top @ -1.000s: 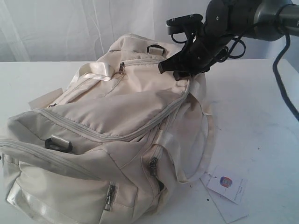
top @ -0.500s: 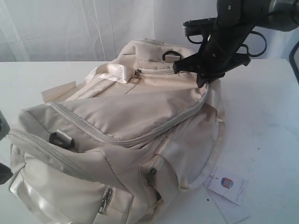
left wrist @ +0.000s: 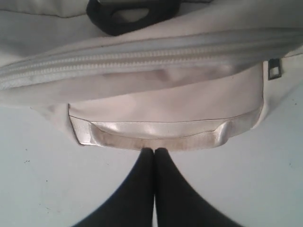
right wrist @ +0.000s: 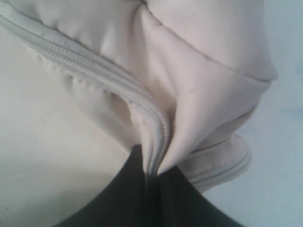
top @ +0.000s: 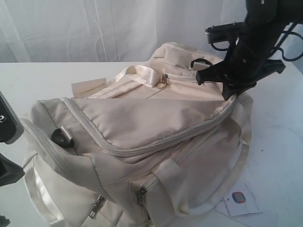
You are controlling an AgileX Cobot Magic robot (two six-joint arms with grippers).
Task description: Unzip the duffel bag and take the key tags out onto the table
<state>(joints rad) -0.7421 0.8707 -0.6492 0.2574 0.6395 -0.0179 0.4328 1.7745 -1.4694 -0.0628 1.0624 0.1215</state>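
Tightly, duffel bag [top: 156, 123] in right tool [right wrist: 153, 172]

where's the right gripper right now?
In the exterior view the right gripper is upper right, at the far end of the duffel bag, beside a black D-ring; the right wrist view shows it pinching the zipper seam.

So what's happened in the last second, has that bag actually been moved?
Yes. The right gripper, jaws clamped on a fold at the zip seam, has dragged the duffel bag towards the right of the exterior view, and the bag's paper tag slid along with it. The left arm has come into sight at the left edge. Unchanged: the main zip is still closed, and no key tags show.
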